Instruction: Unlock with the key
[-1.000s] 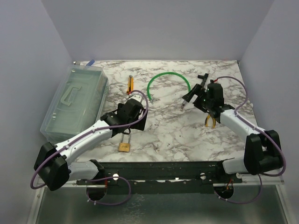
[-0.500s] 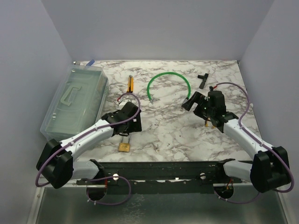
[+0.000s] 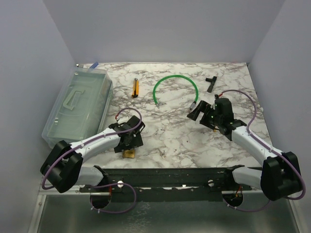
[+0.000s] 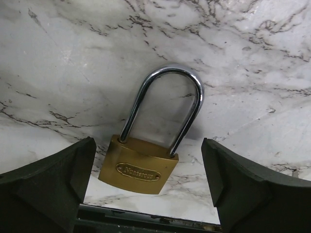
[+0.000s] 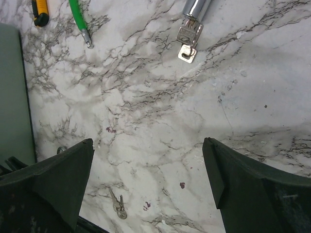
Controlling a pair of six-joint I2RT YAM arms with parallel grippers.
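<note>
Near the counter's left front, the left end effector hangs wide open and empty over the brass padlock, the key lies flat near its right, so thin that a pinch may slip, and farther right the open, empty right end effector hovers near a chrome cylinder carrying another key, easily mistaken.

The padlock has a dull-gold brass body, faintly brushed, and a mirror-bright steel shackle. The table is smooth, marble-look white with grey veins and a soft sheen. The key is thin grey metal, slightly shiny. The left gripper has matt black plastic fingers. The box is cloudy translucent plastic.
</note>
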